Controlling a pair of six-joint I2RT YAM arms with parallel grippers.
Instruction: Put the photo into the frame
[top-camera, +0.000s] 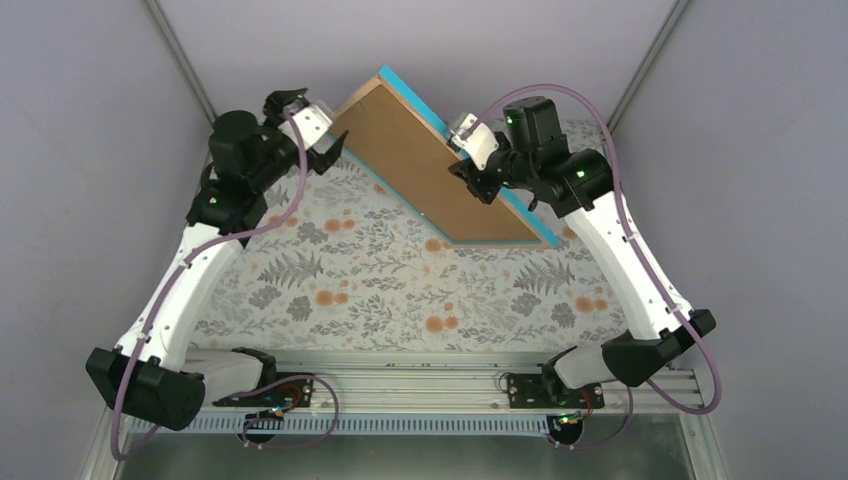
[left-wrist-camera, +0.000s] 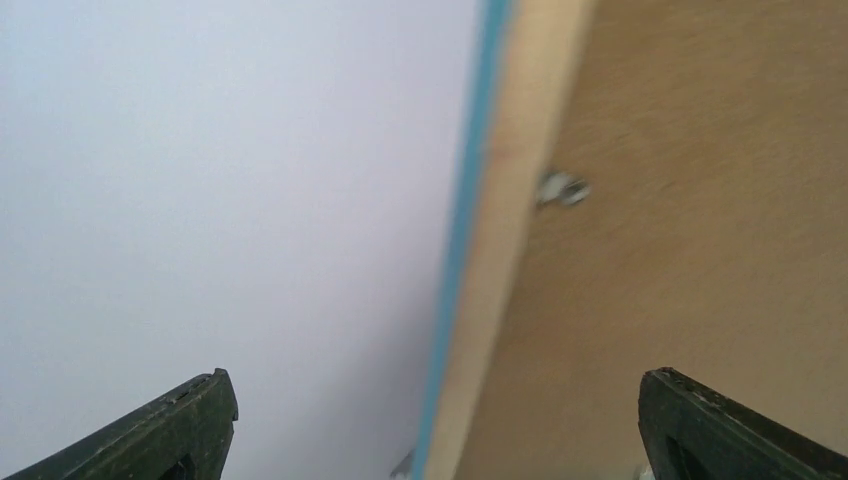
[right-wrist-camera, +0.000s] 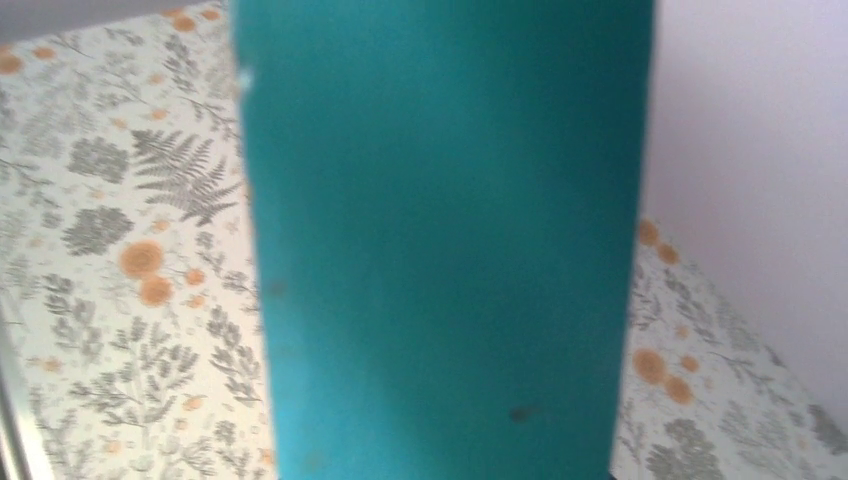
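Teal frame (right-wrist-camera: 440, 250) tilted up off surface (top-camera: 380, 290), border clamped in right pincer (top-camera: 472, 178). Left pincer (left-wrist-camera: 432, 385) wide, frame's wood edge (left-wrist-camera: 510, 200) between its fingers (left-wrist-camera: 180, 425). Photo not in view. You likely face stiff, light, wobbly panel; pinch rim, avoid brown backing (top-camera: 425, 170).

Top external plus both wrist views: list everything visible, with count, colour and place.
frame: 1, teal front, light wood edges, tilted up at the far side, back toward the top camera
backing board: 1, brown, in the frame's back
metal tab: 1, silver, at the board's edge
photo: none in view
tablecloth: 1, white with grey leaves and orange flowers, covering the table
walls: pale grey, left, far and right
rail: 1, silver, near edge
left gripper: 1, black fingers, open, straddling the frame's edge
right gripper: 1, black, shut on the frame's right edge
arms: 2, white and black
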